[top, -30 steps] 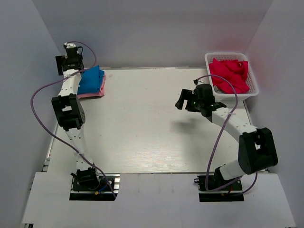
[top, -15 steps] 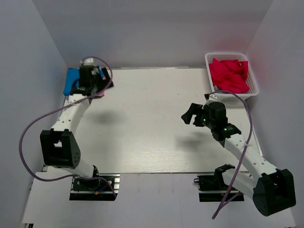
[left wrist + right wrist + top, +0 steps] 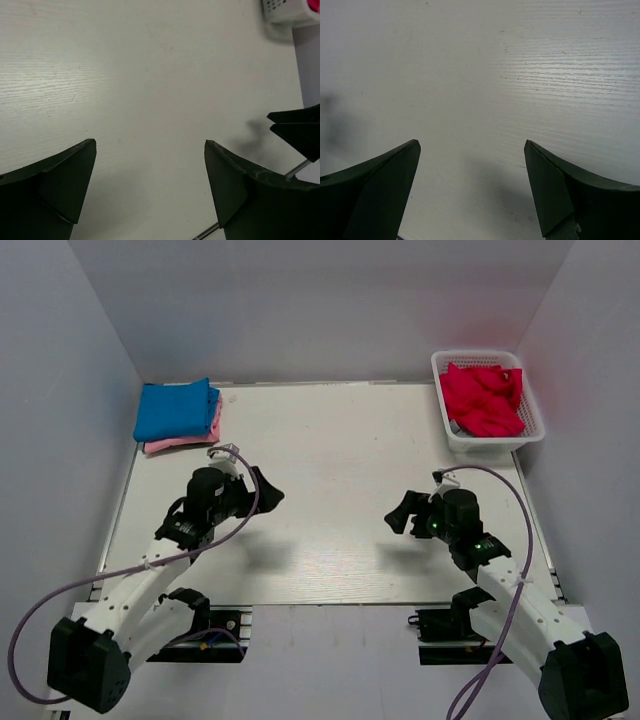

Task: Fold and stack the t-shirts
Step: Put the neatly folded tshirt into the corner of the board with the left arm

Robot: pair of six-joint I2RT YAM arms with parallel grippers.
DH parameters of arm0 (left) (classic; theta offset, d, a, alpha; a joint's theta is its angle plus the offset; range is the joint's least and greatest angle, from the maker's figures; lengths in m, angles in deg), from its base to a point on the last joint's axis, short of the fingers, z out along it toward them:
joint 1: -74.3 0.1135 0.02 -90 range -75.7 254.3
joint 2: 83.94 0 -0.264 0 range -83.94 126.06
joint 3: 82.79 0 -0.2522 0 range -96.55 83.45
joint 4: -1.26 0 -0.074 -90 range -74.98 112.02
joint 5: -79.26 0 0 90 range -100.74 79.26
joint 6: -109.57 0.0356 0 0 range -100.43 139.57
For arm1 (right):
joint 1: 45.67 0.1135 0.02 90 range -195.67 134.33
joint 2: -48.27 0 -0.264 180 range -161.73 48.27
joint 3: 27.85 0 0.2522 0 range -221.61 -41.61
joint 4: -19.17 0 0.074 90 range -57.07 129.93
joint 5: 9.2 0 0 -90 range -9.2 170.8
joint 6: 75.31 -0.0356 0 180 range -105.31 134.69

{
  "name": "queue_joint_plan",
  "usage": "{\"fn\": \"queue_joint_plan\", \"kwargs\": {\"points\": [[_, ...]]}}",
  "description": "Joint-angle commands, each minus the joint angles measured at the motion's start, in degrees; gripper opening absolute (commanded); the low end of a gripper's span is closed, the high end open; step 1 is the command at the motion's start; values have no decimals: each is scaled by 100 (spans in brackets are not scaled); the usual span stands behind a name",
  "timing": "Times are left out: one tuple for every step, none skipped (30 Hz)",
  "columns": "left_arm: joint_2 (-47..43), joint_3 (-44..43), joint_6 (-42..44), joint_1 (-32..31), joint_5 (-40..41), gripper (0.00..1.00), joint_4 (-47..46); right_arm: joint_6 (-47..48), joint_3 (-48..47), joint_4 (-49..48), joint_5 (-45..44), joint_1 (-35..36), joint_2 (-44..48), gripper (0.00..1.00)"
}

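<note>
Blue cotton sits on top. The blue shirt lies folded into a neat block in the far left corner of the table, squarely over the pink shirt, whose edge peeks out along the near side. I'd say that corner keeps the finished pile out of the working middle. Against the far right edge, a white basket holds a heap of red clothes — crumpled, not folded, so likely the supply for more folding, though I can't tell from here what garments they are.

Both arms hang low over the middle of the table, well apart from pile and basket alike. The left claw is spread wide with nothing in it. Its own camera shows only pale wood grain between the two dark fingers. The right claw is likewise released and empty, and it faces the left one across the gap. Tucked in toward their bases like that, they look nearly parked between jobs, the left one still moving — my guess is that the two-shirt stack is done and the next reach, if any, goes to the basket.
</note>
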Motion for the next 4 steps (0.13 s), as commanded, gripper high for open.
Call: {"fn": "queue_joint_plan", "kwargs": {"points": [[-215,-9,-67,-92,442,99,88,-38,100,-489,141,3,100,90],[-215,-88,-67,-92,444,99,193,-28,92,-465,168,12,100,90],[-162,-89,-67,-92,444,99,272,-20,66,-465,177,12,109,90],[-162,-89,-67,-144,444,99,334,-2,57,-465,194,3,118,90]]}}
